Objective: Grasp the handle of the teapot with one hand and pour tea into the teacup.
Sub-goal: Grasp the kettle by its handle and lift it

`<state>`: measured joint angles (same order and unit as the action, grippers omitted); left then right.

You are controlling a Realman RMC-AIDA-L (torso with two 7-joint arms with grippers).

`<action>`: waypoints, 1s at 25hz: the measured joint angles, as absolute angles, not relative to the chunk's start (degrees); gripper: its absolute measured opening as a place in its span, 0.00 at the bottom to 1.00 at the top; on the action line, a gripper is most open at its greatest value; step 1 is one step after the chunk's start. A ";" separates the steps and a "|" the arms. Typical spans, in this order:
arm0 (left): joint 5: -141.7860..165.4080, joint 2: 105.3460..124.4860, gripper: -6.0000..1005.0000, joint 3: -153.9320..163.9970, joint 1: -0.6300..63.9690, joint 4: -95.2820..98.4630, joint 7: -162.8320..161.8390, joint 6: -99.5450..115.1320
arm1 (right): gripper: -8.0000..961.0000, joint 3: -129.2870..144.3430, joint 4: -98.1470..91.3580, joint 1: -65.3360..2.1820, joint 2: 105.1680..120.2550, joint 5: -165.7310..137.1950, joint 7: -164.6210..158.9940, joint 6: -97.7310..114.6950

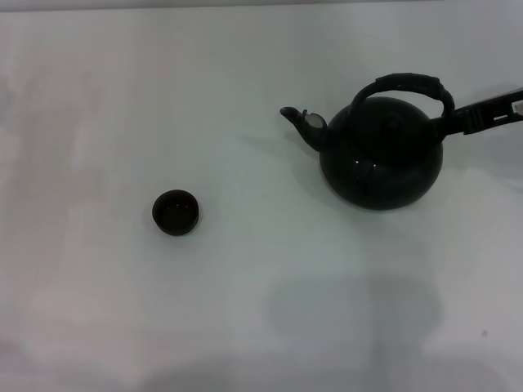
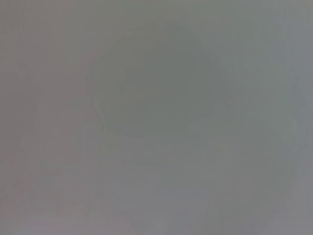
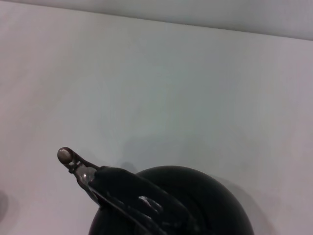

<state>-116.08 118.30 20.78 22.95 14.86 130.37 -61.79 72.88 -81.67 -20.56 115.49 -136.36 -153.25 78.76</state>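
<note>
White table (image 1: 98, 82), teapot (image 1: 382, 159) at 2 o'clock, spout pointing 9. Teacup (image 1: 176, 212) well apart at 8 o'clock of the pot. Right gripper (image 1: 482, 114) reaches in from 3, at the handle (image 1: 406, 82) base; finger state can't tell. Left arm unseen.

There are no words or numbers to read here. The teapot (image 1: 381, 155) and the teacup (image 1: 176, 212) have no labels.

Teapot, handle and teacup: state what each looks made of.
Teapot: glossy black, likely enamelled or painted metal, judging by the sharp highlights on its body. Handle: shiny, wrinkled wrap, perhaps rubber or cord. Teacup: dull dark brown, possibly ceramic; too small to tell.
</note>
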 joint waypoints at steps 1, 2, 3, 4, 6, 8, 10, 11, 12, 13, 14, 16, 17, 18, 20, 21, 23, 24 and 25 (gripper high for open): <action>-116.06 118.30 0.78 20.78 22.91 14.91 130.37 -61.79 | 0.64 72.92 -81.62 -20.54 115.48 -136.27 -153.25 78.69; -116.01 118.30 0.78 20.77 22.84 15.03 130.37 -61.79 | 0.60 72.95 -81.56 -20.53 115.49 -136.20 -153.25 78.64; -115.97 118.30 0.78 20.77 22.75 15.09 130.36 -61.80 | 0.57 73.00 -81.49 -20.54 115.49 -136.18 -153.24 78.64; -115.98 118.30 0.78 20.77 22.69 15.10 130.35 -61.84 | 0.53 73.09 -81.43 -20.55 115.49 -136.17 -153.24 78.64; -116.04 118.30 0.78 20.75 22.56 15.12 130.34 -61.94 | 0.46 73.31 -81.31 -20.57 115.49 -136.15 -153.22 78.64; -116.07 118.30 0.78 20.74 22.48 15.12 130.34 -61.99 | 0.43 73.65 -81.31 -20.57 115.48 -136.15 -153.12 78.68; -116.09 118.30 0.78 20.73 22.39 15.12 130.34 -62.05 | 0.39 74.09 -81.58 -20.57 115.49 -136.22 -153.00 78.69; -116.10 118.30 0.78 20.73 22.37 15.12 130.34 -62.06 | 0.38 74.30 -81.72 -20.59 115.49 -136.24 -152.95 78.68; -116.10 118.30 0.78 20.74 22.36 15.12 130.34 -62.09 | 0.36 74.32 -81.73 -20.64 115.49 -136.23 -152.95 78.65; -116.10 118.30 0.78 20.74 22.36 15.12 130.34 -62.12 | 0.34 74.33 -81.72 -20.69 115.49 -136.24 -152.94 78.63; -116.10 118.30 0.78 20.74 22.35 15.12 130.34 -62.13 | 0.33 74.33 -81.70 -20.74 115.49 -136.23 -152.94 78.62; -116.11 118.30 0.78 20.74 22.29 15.16 130.34 -62.18 | 0.30 74.38 -81.65 -20.81 115.49 -136.21 -152.96 78.57; -116.11 118.30 0.78 20.74 22.25 15.18 130.34 -62.19 | 0.28 74.40 -81.64 -20.83 115.49 -136.20 -152.96 78.57; -116.11 118.30 0.78 20.74 22.20 15.19 130.34 -62.19 | 0.28 74.43 -81.62 -20.84 115.49 -136.17 -152.96 78.56; -116.11 118.30 0.78 20.74 22.10 15.21 130.34 -62.21 | 0.27 74.45 -81.60 -20.84 115.49 -136.15 -153.01 78.52; -116.11 118.30 0.78 20.74 22.05 15.21 130.34 -62.23 | 0.27 74.45 -81.58 -20.84 115.49 -136.15 -153.06 78.50; -116.11 118.30 0.78 20.68 21.98 15.21 130.33 -62.27 | 0.27 74.44 -81.58 -20.84 115.49 -136.14 -153.17 78.45; -116.11 118.30 0.78 20.65 21.93 15.21 130.31 -62.30 | 0.27 74.43 -81.58 -20.84 115.49 -136.13 -153.20 78.43; -116.11 118.30 0.78 20.64 21.88 15.21 130.25 -62.32 | 0.27 74.33 -81.59 -20.83 115.49 -136.10 -153.29 78.42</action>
